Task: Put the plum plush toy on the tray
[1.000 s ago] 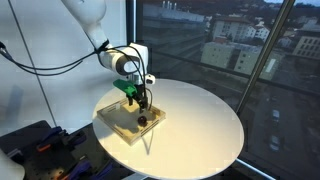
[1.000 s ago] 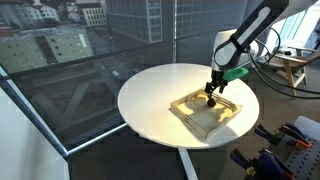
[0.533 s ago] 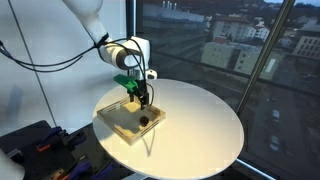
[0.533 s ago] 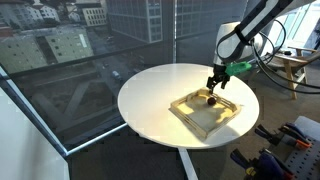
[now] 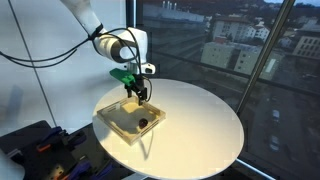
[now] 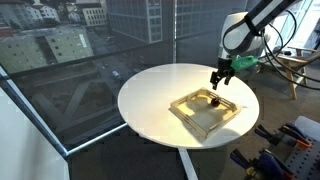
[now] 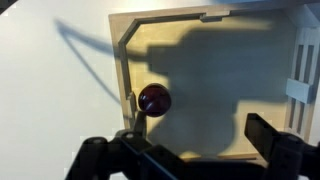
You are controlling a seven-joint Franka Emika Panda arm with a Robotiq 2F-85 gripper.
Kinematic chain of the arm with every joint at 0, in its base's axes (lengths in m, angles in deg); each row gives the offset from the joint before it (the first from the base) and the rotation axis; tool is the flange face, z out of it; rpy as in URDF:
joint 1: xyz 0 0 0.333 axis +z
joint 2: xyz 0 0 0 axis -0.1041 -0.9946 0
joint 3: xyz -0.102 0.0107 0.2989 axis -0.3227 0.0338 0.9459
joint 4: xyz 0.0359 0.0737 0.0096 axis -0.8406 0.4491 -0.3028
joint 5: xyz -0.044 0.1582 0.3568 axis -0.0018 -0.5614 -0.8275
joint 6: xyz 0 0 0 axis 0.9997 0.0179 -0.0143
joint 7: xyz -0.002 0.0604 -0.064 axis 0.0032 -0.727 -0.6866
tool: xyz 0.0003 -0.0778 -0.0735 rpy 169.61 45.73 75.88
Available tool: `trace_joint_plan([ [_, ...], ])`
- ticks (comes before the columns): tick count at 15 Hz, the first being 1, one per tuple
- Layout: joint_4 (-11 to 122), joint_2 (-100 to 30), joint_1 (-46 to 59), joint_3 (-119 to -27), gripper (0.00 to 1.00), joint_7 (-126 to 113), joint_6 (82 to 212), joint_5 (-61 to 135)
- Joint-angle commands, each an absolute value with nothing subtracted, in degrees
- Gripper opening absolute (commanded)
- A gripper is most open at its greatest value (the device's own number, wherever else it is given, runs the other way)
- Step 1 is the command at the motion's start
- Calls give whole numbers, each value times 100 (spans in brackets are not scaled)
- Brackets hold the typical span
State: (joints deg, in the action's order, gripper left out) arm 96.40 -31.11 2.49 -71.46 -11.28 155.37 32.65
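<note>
The gripper [image 5: 138,97] hung spread and empty, having risen off the tray [image 5: 112,121] in the last second. The plum plush toy [image 5: 143,121] stayed behind on the tray, so the placing looked done. In the wrist view the toy [image 7: 154,99] lay below the gripper, apart from it, near the tray's left rim.

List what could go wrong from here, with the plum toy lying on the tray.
1. The round plum plush toy lies close to the low rim of the tray; a nudge might roll it out.
2. The open pincer hangs above; lowering again could clip the rim and shift the tray, which sits near the table edge.
</note>
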Motion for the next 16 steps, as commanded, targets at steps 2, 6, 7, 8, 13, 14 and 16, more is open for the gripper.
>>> trace_joint_plan([
  [2,10066,-2453,215,-7123,100,-1393,15408,3147],
  [6,10286,-2111,232,-7139,100,-1491,15357,3155],
  [7,10329,-2034,235,-7143,100,-1512,15336,3149],
  [8,10377,-1955,240,-7147,100,-1537,15319,3154],
  [13,10501,-1606,252,-7174,100,-1529,15155,3170],
  [14,10508,-1543,254,-7177,100,-1528,15106,3160],
  [16,10515,-1422,263,-7180,100,-1507,14988,3159],
])
